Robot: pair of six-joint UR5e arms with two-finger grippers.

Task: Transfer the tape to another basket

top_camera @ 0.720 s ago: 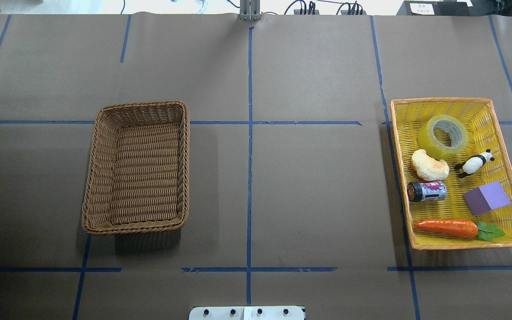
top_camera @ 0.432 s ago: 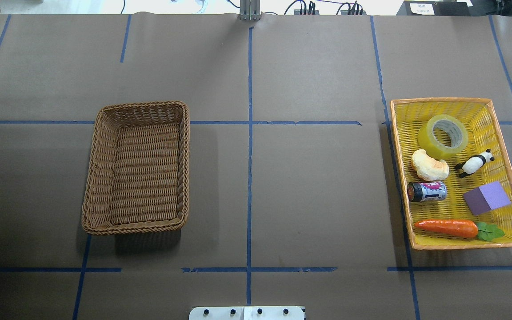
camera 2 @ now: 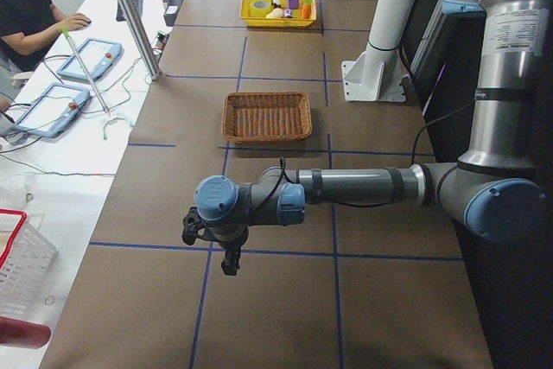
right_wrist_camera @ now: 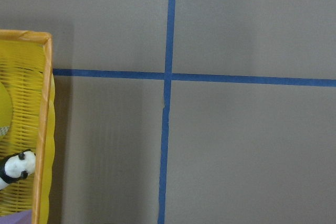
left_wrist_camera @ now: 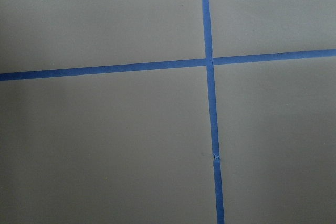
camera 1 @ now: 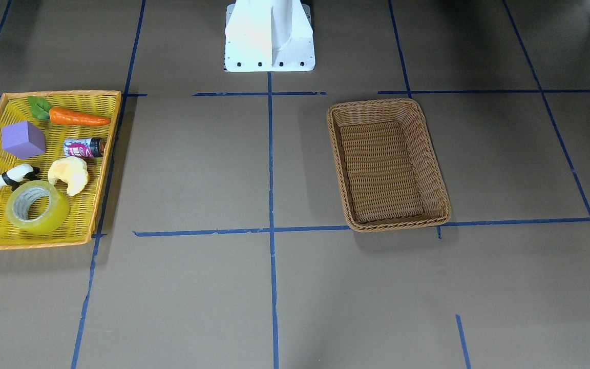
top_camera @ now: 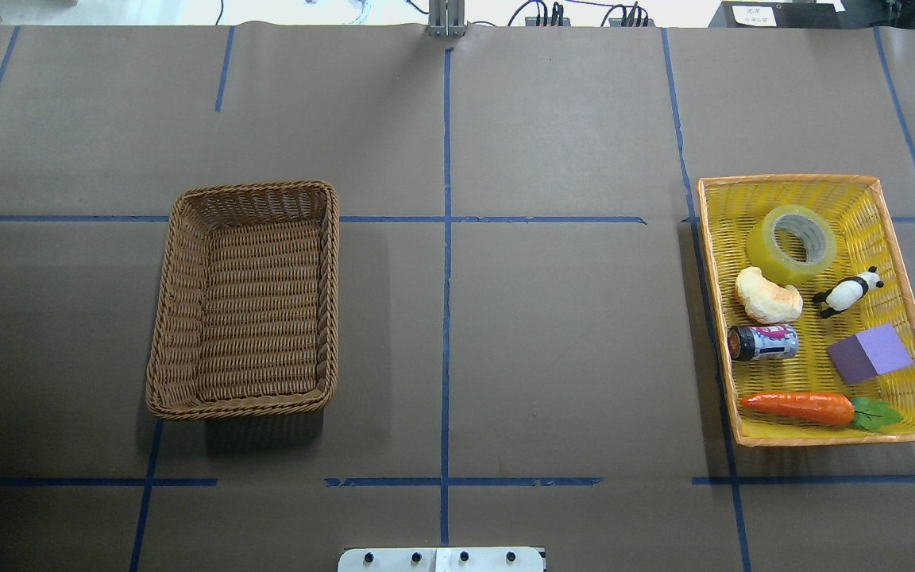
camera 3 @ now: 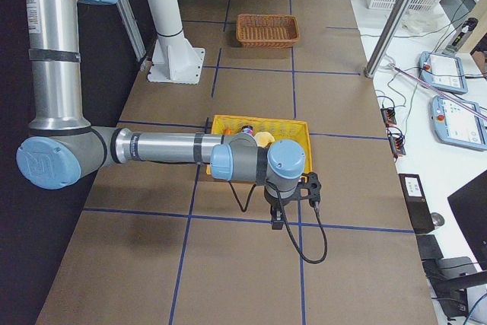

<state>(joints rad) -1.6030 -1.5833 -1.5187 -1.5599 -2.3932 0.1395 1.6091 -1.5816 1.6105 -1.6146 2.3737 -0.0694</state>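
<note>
The tape (top_camera: 793,242), a yellow-green roll with a grey core, lies flat in the far end of the yellow tray (top_camera: 787,179); it also shows in the front-facing view (camera 1: 37,207). The brown wicker basket (top_camera: 255,187) stands empty on the table's left half (camera 1: 377,104). No arm shows in the overhead or front-facing views. My left gripper (camera 2: 229,261) hangs over bare table beyond the basket's side. My right gripper (camera 3: 278,222) hangs just outside the tray. I cannot tell whether either is open or shut.
The tray also holds a bread piece (top_camera: 767,295), a panda figure (top_camera: 847,292), a small can (top_camera: 763,342), a purple block (top_camera: 870,353) and a carrot (top_camera: 803,407). The right wrist view shows the tray's rim (right_wrist_camera: 46,129). Blue tape lines cross the brown table cover.
</note>
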